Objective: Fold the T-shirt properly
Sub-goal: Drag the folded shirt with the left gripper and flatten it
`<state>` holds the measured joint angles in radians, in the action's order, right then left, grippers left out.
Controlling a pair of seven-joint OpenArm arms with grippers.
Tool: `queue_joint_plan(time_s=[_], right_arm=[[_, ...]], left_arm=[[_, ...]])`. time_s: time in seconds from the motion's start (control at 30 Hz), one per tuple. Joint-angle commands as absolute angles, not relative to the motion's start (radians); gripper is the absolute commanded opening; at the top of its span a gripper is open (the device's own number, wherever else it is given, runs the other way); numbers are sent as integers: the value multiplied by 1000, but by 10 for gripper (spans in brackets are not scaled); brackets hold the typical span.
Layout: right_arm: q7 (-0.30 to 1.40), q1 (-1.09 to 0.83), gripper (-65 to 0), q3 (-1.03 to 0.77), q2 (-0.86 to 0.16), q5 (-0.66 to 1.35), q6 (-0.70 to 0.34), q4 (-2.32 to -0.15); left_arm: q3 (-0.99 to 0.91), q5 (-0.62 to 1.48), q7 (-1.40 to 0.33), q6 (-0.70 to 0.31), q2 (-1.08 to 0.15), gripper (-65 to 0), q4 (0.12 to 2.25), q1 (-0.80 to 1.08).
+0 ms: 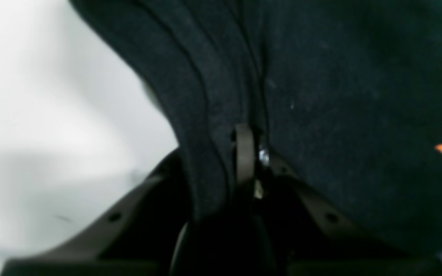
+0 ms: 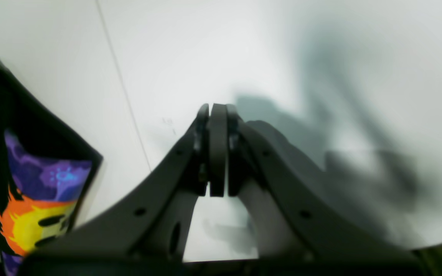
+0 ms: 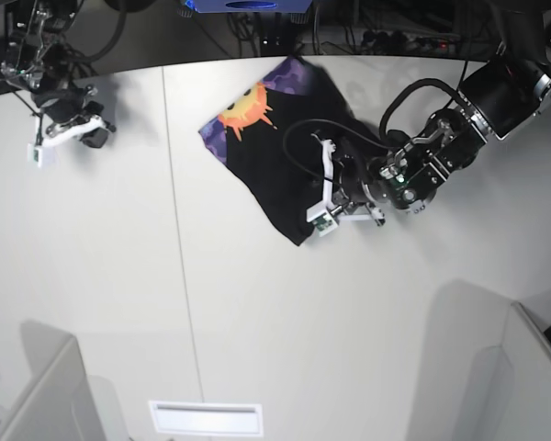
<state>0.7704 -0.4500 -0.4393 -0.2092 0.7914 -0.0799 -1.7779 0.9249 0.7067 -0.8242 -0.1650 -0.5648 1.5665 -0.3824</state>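
The black T-shirt (image 3: 266, 175) lies bunched on the white table (image 3: 101, 276) at the back centre. Its orange-yellow sun print (image 3: 243, 112) on purple faces up at its far left. My left gripper (image 3: 310, 204) reaches in from the right and is at the shirt's near right edge. In the left wrist view this gripper (image 1: 248, 153) is shut on several stacked folds of the black T-shirt (image 1: 340, 115). My right gripper (image 3: 83, 129) hovers at the table's far left, apart from the cloth. In its wrist view the right gripper (image 2: 217, 111) is shut on nothing, with the T-shirt's print (image 2: 37, 207) at the lower left.
A thin seam (image 3: 179, 276) runs front to back across the table, left of the shirt. Grey partitions (image 3: 37, 395) rise at both near corners. A white slotted panel (image 3: 205, 418) sits at the front edge. Cables and equipment (image 3: 386, 37) crowd the back.
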Motion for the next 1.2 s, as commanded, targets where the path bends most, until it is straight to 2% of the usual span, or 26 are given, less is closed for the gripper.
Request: queue_joint_plan(time_s=[0.0, 0.13, 0.4, 0.5, 0.87, 1.0, 1.17], right_arm=[[754, -452, -650, -464, -214, 802, -87, -1791], [751, -481, -650, -510, -183, 802, -87, -1796], [748, -512, -650, -572, -134, 802, -87, -1796], [748, -527, -650, -599, -113, 802, -87, -1796], [748, -547, -650, -598, -110, 802, -87, -1797], [748, -542, -650, -595, -110, 802, -87, -1797], [748, -530, -650, -591, -110, 802, -87, -1797]], left_arm=[[960, 664, -817, -173, -572, -650, 1580, -420], [1081, 512, -812, -263, -550, -650, 1580, -487], [1081, 171, -809, -484, -455, -650, 1570, -486], [1081, 114, -809, -547, -418, -650, 1569, -476], [1079, 116, -820, -555, -397, -650, 1554, -470], [1076, 131, -880, -555, -367, -650, 1504, -463], [972, 174, -886, -555, -340, -650, 1524, -410]])
